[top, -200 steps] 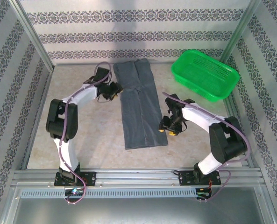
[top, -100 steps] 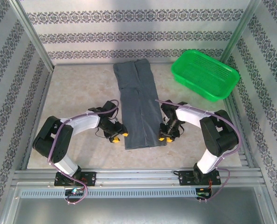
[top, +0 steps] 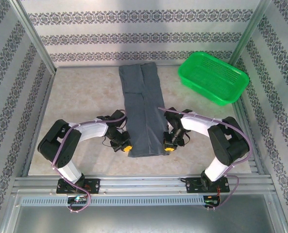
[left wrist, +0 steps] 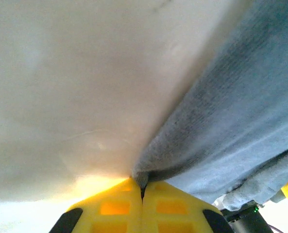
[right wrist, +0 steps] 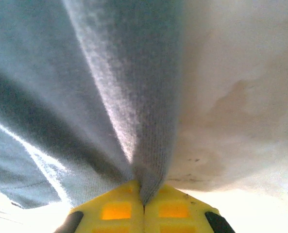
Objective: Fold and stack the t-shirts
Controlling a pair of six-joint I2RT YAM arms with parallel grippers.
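Left gripper [top: 126, 148] sits low and left of centre in the top view, its yellow fingers pressed together on the lower-left corner of the t-shirt [top: 143, 111]. Its wrist camera shows the left gripper [left wrist: 143, 190] with no gap between the pads and a thin fold of grey cloth [left wrist: 241, 121] pinched into the seam. A second ago this arm was higher in the frame, beside the shirt's upper left edge. Half a second ago it had dropped to the corner with its jaws spread, and now it has clamped.

At centre frame, the t-shirt lies as a long narrow strip from the top of the table [top: 85, 97] down toward the arm bases. Its lower edge looks a little narrower than a second ago, gathered inward at both corners.

Right of centre, the right gripper [top: 168, 147] has made the same move and is shut on the lower-right corner. The right wrist view shows the right gripper [right wrist: 144, 195] closed, with a ridge of cloth [right wrist: 124, 97] rising out of it.

With both lower corners held, I judge the grasp done and the next step to be lifting the hem and carrying it up the frame for a crosswise fold.

Bare table lies open on both sides of the strip. The patterned wall [top: 17, 97] on the left is well apart from the shirt. The green basket [top: 214, 99] at upper right stands near the shirt's top-right corner, so a fold carried upward should stay left of its rim. The metal rail [top: 144, 182] lies just below the held hem.
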